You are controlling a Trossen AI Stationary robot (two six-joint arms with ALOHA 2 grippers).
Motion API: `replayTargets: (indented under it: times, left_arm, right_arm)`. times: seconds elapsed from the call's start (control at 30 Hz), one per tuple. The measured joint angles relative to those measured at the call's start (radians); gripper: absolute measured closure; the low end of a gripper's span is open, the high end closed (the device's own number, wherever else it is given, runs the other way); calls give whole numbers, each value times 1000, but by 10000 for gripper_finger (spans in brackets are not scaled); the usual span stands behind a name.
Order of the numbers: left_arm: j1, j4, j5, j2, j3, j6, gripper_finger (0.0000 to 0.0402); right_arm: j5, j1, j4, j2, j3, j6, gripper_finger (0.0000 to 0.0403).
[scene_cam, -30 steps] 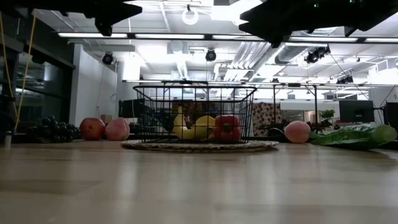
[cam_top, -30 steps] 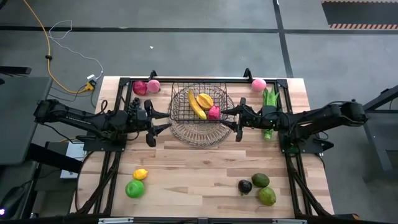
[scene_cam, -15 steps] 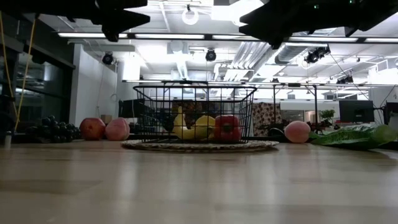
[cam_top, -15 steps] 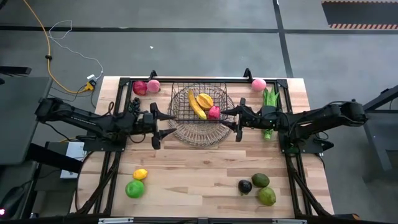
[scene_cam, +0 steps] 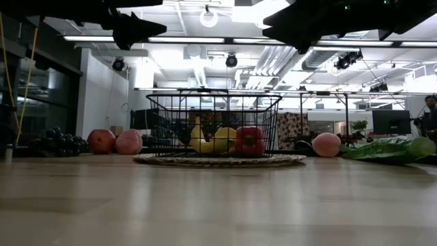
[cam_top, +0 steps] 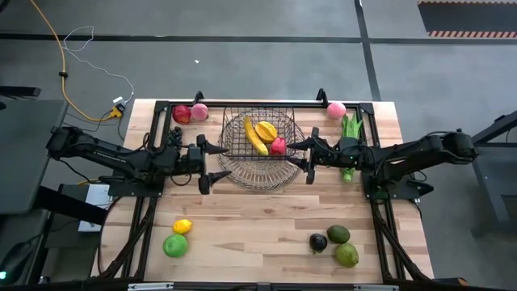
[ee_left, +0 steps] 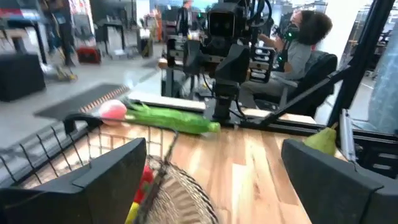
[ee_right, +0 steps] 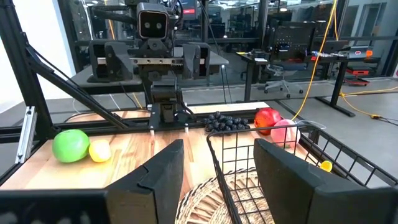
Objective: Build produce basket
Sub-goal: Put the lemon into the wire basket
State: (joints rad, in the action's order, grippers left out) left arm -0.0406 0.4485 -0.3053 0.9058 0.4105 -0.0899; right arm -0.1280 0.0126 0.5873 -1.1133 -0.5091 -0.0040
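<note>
Near the counter's far edge, the basket is flanked by the open left tool and open right tool; its stiff, light wire rim looks best gripped.

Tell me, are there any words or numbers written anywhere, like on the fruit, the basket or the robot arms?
None can be read.
The basket, the banana and the apple carry no labels.
The left pincer and right pincer show no lettering.
The screens in the room behind are too small and blurred to read.
</note>
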Motion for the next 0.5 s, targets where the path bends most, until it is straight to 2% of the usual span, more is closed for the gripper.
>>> replayTargets:
  times: [0.1,0.27,0.4,0.5]
  left_arm:
    - [-8,-145,21,0,61,-56,37]
    - [-68,-605,22,36,231,-210,37]
    - [-162,-965,56,106,359,-432,37]
    - [-252,-1167,97,171,422,-622,37]
  right_arm:
    - [0,0,0,0,0,0,217]
    - [0,0,0,0,0,0,217]
    - [0,0,0,0,0,0,217]
    - [0,0,0,0,0,0,217]
